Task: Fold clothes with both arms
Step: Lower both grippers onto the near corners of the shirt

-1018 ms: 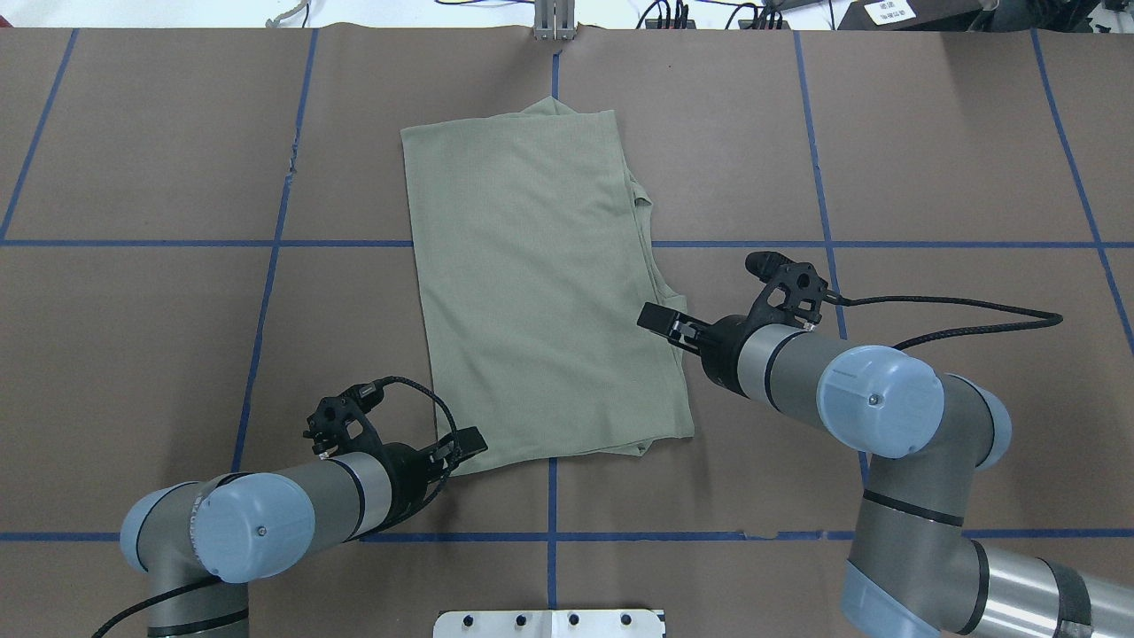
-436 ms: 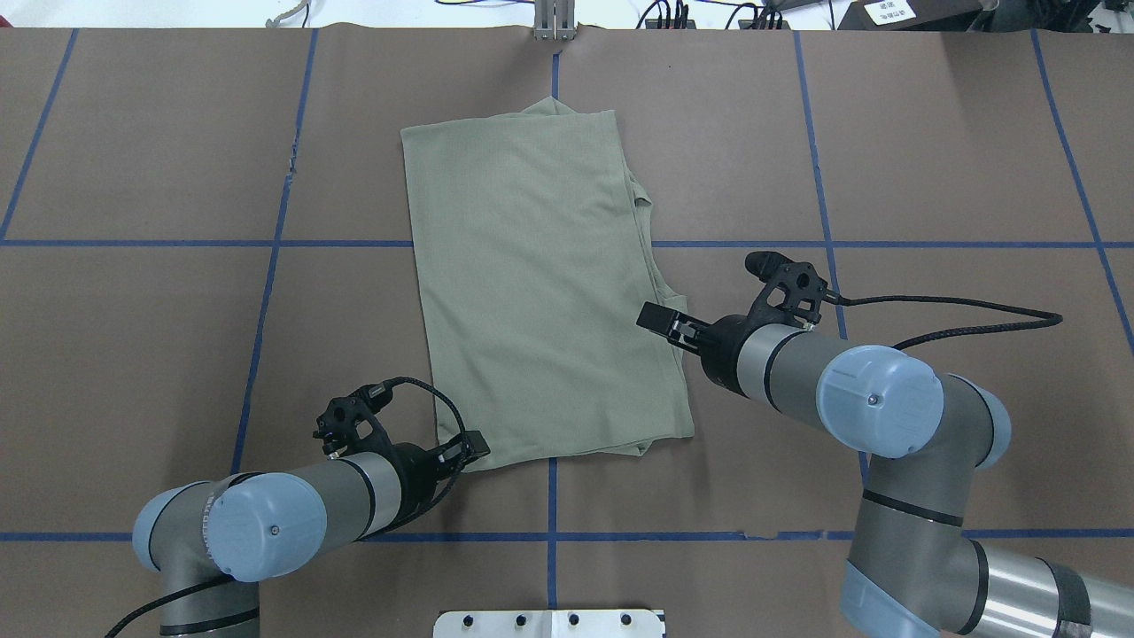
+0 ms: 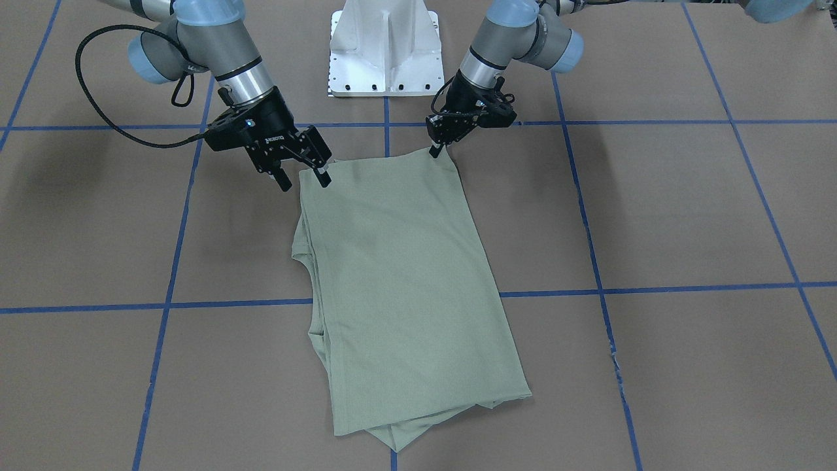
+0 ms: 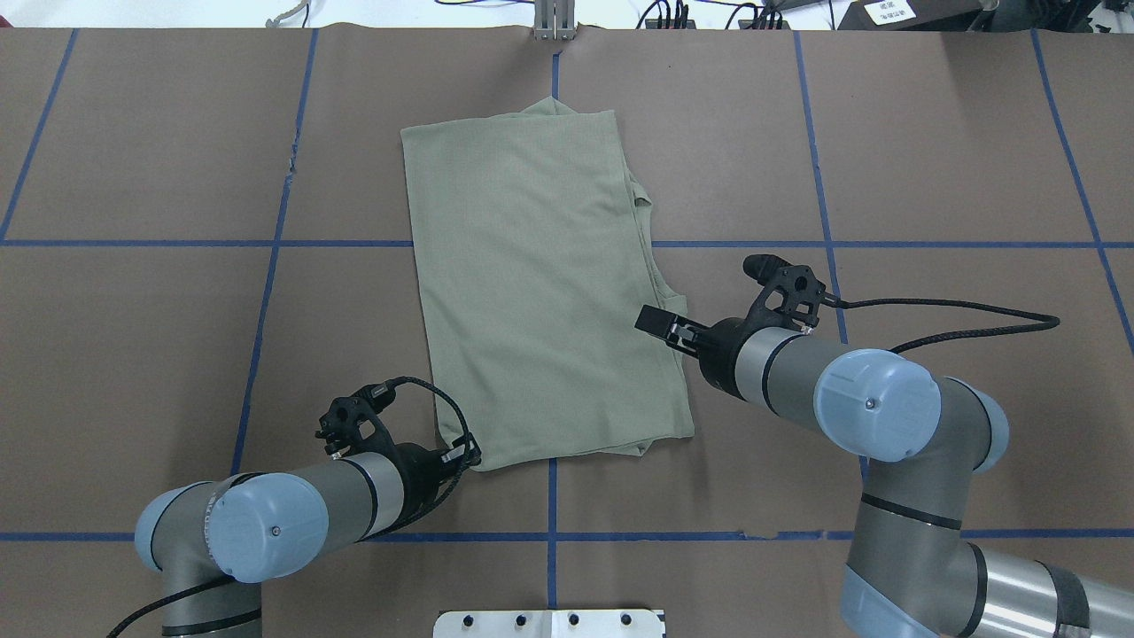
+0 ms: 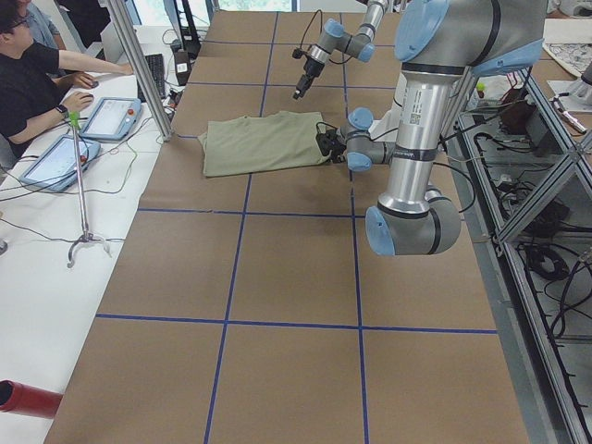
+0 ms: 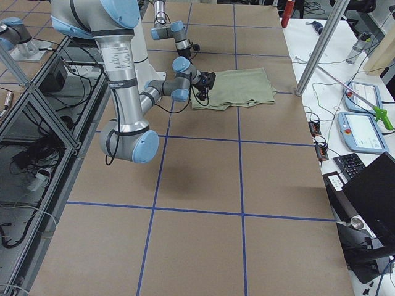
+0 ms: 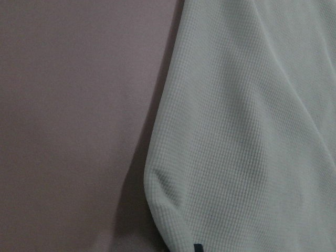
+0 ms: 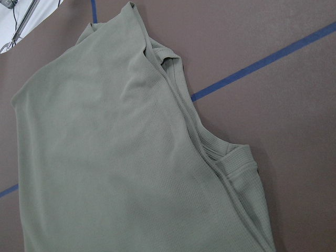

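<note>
The clothes (image 4: pixel 540 292) are one sage-green shirt folded into a long panel, flat on the brown table (image 4: pixel 930 159). My left gripper (image 4: pixel 471 458) is down at the shirt's near left corner. Its fingers come together on that corner (image 3: pixel 435 150), and a dark fingertip (image 7: pixel 197 248) shows on the fabric (image 7: pixel 247 131). My right gripper (image 4: pixel 653 321) hangs open above the shirt's right edge with nothing between its fingers (image 3: pixel 305 181). Folded layers show along that edge (image 8: pixel 210 157).
Blue tape lines (image 4: pixel 275 266) grid the table. The white pedestal base (image 3: pixel 384 46) stands at the near edge between the arms. A metal post (image 4: pixel 554 22) rises at the far edge. A person (image 5: pixel 37 65) sits at tablets (image 5: pixel 106 116) beyond the table.
My left gripper has moved right and down onto the shirt's near left corner, and its fingers have drawn together. The right arm has hardly moved. The shirt lies as before.
</note>
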Motion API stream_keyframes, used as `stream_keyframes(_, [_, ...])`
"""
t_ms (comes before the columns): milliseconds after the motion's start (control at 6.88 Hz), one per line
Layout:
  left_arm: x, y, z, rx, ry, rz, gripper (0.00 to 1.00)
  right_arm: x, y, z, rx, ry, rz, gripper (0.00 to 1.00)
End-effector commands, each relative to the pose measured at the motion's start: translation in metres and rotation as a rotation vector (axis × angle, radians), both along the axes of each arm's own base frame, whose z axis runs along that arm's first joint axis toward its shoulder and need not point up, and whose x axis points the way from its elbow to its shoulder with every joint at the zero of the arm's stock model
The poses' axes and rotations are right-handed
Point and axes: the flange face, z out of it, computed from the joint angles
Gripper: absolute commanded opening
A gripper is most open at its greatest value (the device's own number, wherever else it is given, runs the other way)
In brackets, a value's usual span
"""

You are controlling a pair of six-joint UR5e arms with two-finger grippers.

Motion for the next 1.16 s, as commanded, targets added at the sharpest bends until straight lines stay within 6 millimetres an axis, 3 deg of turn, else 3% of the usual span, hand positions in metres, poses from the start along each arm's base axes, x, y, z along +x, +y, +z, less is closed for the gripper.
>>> stream_keyframes(0, [-0.003, 0.000, -0.005, 0.003, 0.010, -0.003, 0.00, -0.030, 0.036, 0.001, -0.103, -0.026, 0.053, 0.94])
stream_keyframes(145, [-0.003, 0.000, -0.007, 0.005, 0.013, -0.002, 0.00, -0.052, 0.052, -0.004, -0.192, 0.025, 0.072, 0.88])
stream_keyframes(436, [-0.004, 0.000, -0.007, 0.004, 0.015, -0.003, 0.00, -0.079, 0.083, 0.006, -0.238, 0.089, 0.059, 0.84])
stream_keyframes(727, [-0.004, 0.000, -0.008, 0.005, 0.016, -0.002, 0.00, -0.088, 0.087, 0.006, -0.235, 0.096, 0.056, 0.84])
stream_keyframes(1018, [-0.004, 0.000, -0.007, 0.005, 0.014, -0.002, 0.00, -0.087, 0.078, 0.003, -0.235, 0.109, 0.072, 0.82])
